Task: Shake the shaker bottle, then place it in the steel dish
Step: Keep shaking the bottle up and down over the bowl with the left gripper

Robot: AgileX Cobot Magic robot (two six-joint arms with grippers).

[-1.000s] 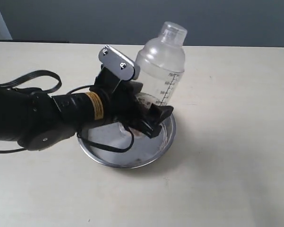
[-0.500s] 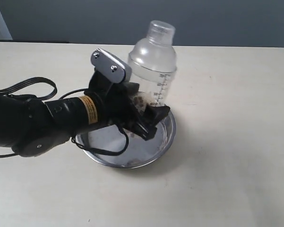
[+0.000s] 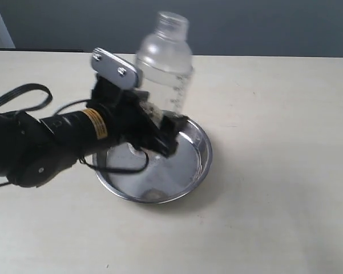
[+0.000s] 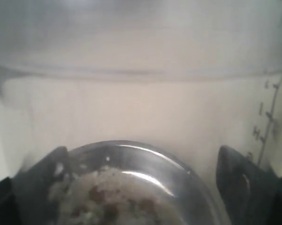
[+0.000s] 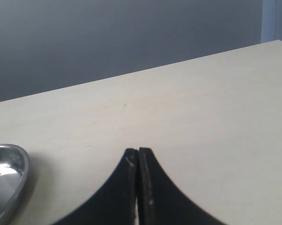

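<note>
The clear shaker bottle (image 3: 164, 68) with its frosted dome and black marks is held upright above the left rear part of the steel dish (image 3: 197, 165). My left gripper (image 3: 154, 128) is shut on the bottle's lower body. In the left wrist view the bottle's wall (image 4: 141, 108) fills the picture, brown beads (image 4: 103, 199) lie at its bottom, and a dark finger (image 4: 241, 180) presses each side. The dish rim (image 4: 145, 152) shows through the plastic. My right gripper (image 5: 138, 152) is shut on nothing, hovering over bare table with the dish's edge (image 5: 7, 173) off to one side.
A pale table (image 3: 274, 114) carries everything, with a dark wall behind it. Black cables (image 3: 23, 94) loop off the left arm at the left edge. The right arm does not appear in the exterior view.
The left gripper has carried the bottle to the left, away from the dish's right rear rim. The arm has drawn back leftward. The dish has stayed put.
</note>
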